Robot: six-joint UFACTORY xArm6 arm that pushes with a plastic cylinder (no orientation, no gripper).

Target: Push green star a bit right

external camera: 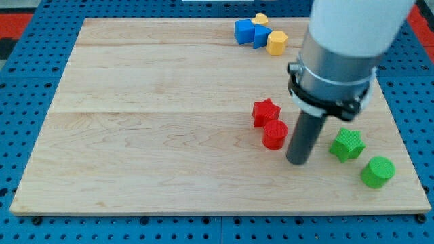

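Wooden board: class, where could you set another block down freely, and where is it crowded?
Free: the whole half of the wooden board to the view's left of the red star, and the bottom strip. Crowded: top right, blue blocks with yellow blocks; right, my tip between red cylinder and green star, green cylinder beside.

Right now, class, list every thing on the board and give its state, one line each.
my tip: down on the board, between the red cylinder and the green star, touching neither.
green star: flat, just right of my tip.
green cylinder: upright, lower right of the star, apart.
red star: flat, touching the red cylinder.
red cylinder: upright.
blue blocks: clustered at the view's top.
yellow blocks: beside the blue ones.
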